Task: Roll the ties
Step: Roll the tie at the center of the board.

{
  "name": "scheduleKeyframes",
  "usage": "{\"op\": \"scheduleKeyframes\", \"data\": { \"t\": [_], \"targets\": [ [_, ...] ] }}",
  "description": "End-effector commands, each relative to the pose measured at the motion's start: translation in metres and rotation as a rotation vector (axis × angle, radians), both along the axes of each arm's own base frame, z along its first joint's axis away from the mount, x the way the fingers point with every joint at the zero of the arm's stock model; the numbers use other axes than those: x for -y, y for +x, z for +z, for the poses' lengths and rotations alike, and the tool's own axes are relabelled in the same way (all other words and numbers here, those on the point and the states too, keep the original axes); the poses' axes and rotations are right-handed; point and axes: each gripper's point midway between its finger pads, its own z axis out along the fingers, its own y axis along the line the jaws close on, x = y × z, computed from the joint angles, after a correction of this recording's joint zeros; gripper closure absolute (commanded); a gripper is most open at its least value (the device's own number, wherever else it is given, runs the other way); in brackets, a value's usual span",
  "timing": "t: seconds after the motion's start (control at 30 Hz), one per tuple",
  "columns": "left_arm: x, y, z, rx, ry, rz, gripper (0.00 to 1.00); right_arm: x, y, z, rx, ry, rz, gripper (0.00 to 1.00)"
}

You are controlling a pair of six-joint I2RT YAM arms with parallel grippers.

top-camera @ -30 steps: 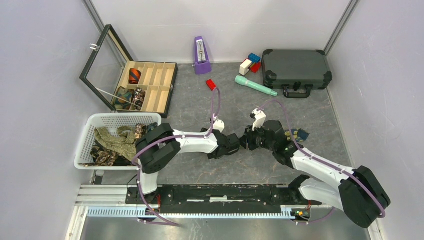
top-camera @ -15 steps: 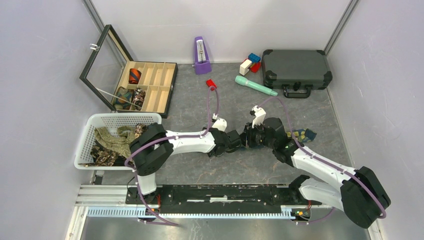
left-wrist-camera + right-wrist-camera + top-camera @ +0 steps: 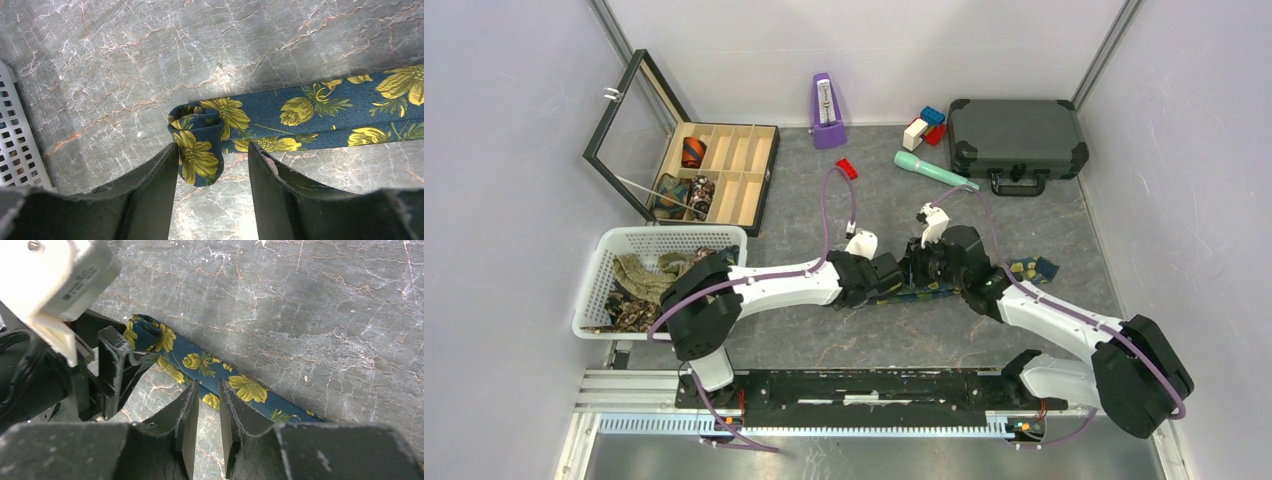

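Note:
A navy tie with yellow flowers (image 3: 929, 293) lies flat across the middle of the table, its far end at the right (image 3: 1036, 268). In the left wrist view its strip (image 3: 300, 107) runs right from a folded end (image 3: 196, 147). My left gripper (image 3: 212, 167) is open, and the folded end sits between its fingertips, against the left finger (image 3: 155, 185). My right gripper (image 3: 207, 400) is open only by a narrow gap, its tips at the near edge of the tie (image 3: 210, 365). From above, the left gripper (image 3: 894, 280) and the right gripper (image 3: 921, 272) almost meet.
A white basket (image 3: 596, 262) at the left holds several loose ties. An open wooden box (image 3: 759, 165) holds rolled ties. At the back stand a purple metronome (image 3: 827, 100), a red block (image 3: 846, 168), a teal tool (image 3: 934, 170), small blocks (image 3: 924, 125) and a black case (image 3: 1016, 140).
Both grippers have moved a little farther from the bases, the left arm reaching further right. The tie now shows as a flat strip on the table below them.

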Motion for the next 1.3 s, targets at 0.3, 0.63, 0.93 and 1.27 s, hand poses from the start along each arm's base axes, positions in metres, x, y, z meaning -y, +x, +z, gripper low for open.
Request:
{"op": "scheduleKeyframes", "data": {
  "t": [0.3,0.63,0.93,1.27],
  "targets": [
    [-0.028,0.006,0.071,0.124,-0.132,0.028,0.55,-0.021,0.017,0.035,0.045,0.08,0.026,0.72],
    [-0.083,0.008,0.057,0.092,-0.306,0.138,0.58,-0.065,-0.004,0.024,0.007,0.095,0.123,0.72],
    [-0.08,0.011,0.023,0.011,-0.422,0.132,0.65,-0.112,-0.013,-0.003,-0.051,0.073,0.201,0.76],
    [-0.057,0.016,-0.008,-0.053,-0.472,0.109,0.71,-0.127,-0.014,-0.028,-0.097,0.062,0.224,0.77]
  ]
}}
